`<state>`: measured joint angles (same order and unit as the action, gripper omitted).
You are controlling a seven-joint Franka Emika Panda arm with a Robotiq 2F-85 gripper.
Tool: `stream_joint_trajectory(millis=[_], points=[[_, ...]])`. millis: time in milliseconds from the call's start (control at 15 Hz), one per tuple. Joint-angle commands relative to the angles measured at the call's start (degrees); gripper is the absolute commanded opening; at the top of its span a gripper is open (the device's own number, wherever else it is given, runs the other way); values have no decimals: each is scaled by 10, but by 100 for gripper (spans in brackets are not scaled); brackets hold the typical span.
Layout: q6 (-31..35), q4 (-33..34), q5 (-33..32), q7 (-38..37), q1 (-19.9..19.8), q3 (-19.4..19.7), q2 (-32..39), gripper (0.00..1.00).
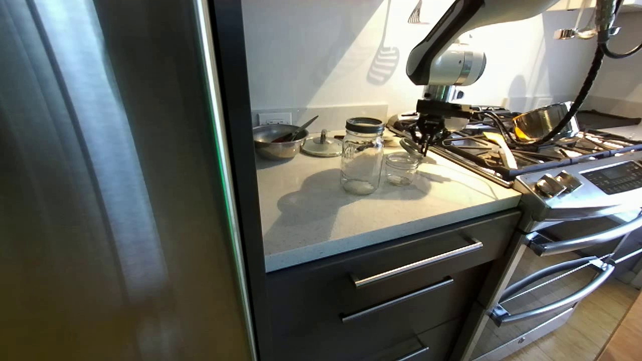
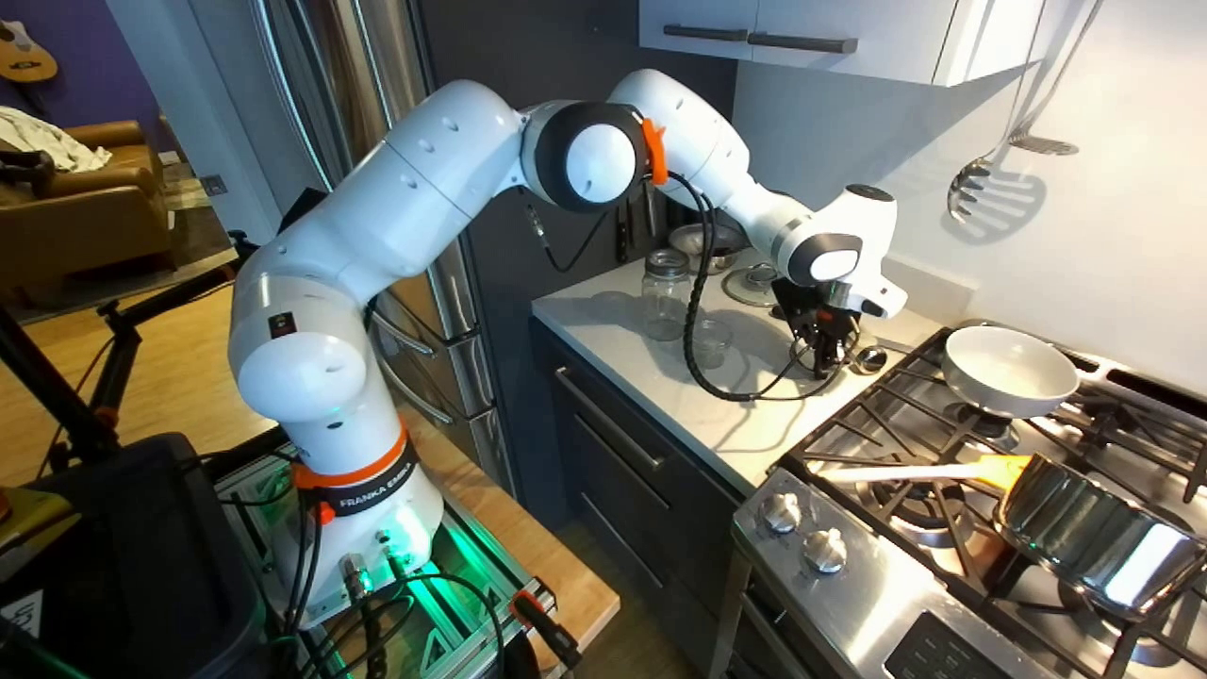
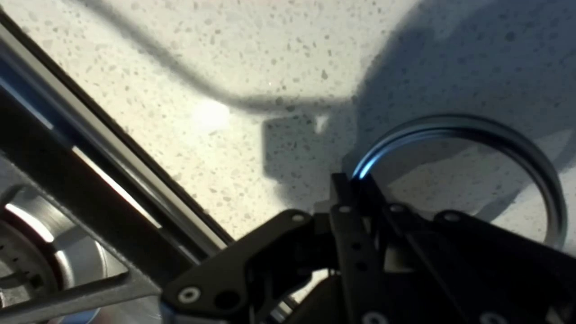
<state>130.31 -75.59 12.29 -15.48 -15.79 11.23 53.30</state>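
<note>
My gripper has its fingertips close together at the left edge of a round, ring-like lid. The lid's shiny dark rim runs in between the tips, and the counter shows through its middle. In an exterior view the lid stands tilted beside the gripper, close to a small open glass jar. Left of that stands a tall clear jar with a dark screw band on top. The gripper is over the counter near the stove in an exterior view, where cables partly cover it.
A metal bowl with a utensil and a glass pot lid are at the counter's back. On the stove, a white pan and a tilted steel pot sit near a light-handled spatula. A refrigerator borders the counter.
</note>
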Motion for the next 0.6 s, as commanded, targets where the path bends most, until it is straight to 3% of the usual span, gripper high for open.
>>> stream_joint_trajectory(millis=[0, 533], points=[[-14, -16, -35, -7, 18, 9, -17, 3], [-7, -149, -168, 26, 110, 17, -115, 2]])
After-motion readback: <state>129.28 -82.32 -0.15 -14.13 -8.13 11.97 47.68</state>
